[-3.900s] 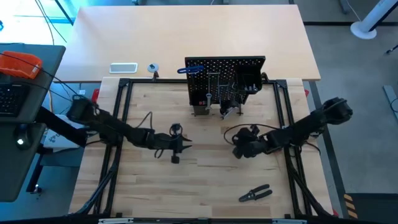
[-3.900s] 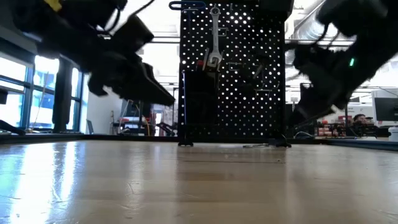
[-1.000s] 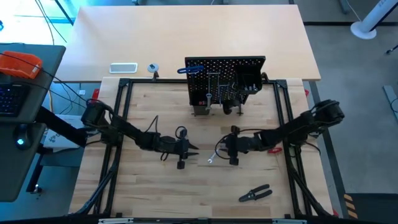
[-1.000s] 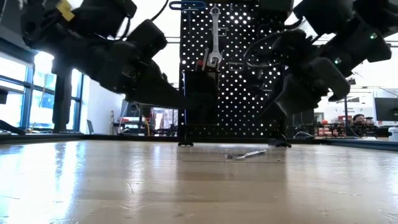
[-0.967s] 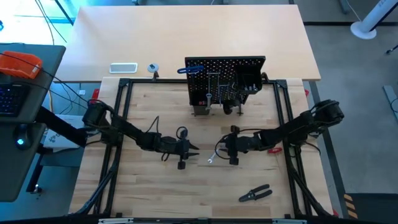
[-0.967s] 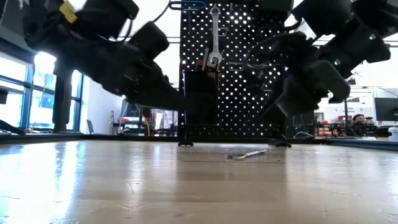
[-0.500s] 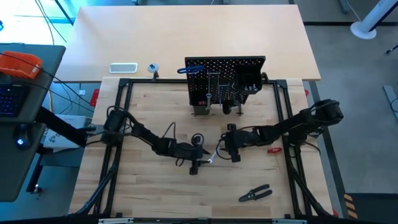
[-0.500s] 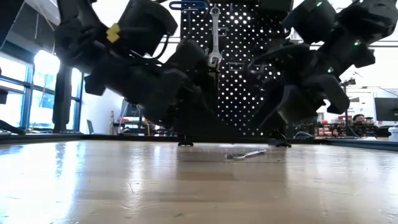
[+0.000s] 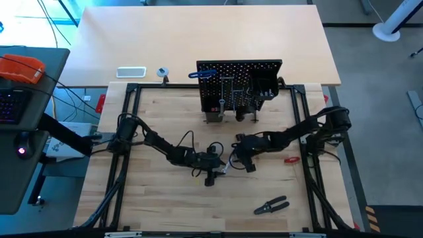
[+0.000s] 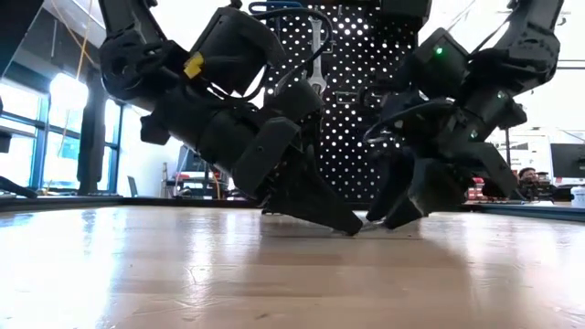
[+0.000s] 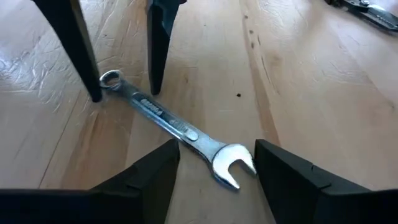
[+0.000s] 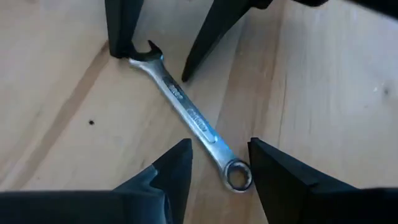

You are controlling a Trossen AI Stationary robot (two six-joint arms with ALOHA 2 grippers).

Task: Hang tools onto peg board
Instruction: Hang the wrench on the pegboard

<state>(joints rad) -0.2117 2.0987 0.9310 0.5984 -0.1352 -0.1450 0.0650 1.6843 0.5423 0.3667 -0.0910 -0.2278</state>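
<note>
A silver wrench (image 11: 180, 127) lies flat on the wooden table (image 9: 165, 205), near its middle. My left gripper (image 11: 217, 149) stands open, low over the table, with one finger on either side of the wrench's open-jaw end (image 11: 233, 165). My right gripper (image 12: 219, 146) faces it, open, with its fingers on either side of the ring end (image 12: 238, 177). I see neither gripper touching the wrench. In the high view the two grippers (image 9: 218, 166) (image 9: 232, 161) meet in front of the peg board (image 9: 239, 86). That board stands upright at the far side, with a wrench (image 10: 315, 50) and a blue-handled key (image 9: 206, 74) hanging on it.
Black-handled pliers (image 9: 271, 205) lie near the front right. A small red item (image 9: 291, 159) lies beside the right arm. A white tray (image 9: 131, 71) and a tape roll (image 9: 162, 71) sit beyond the black frame at the far left.
My left gripper has gone toward the table's right edge and down to the wrench's open-jaw end. My right gripper has sunk and shifted a little left over the ring end, rolling as it went. The wrench now lies where the table was bare.
</note>
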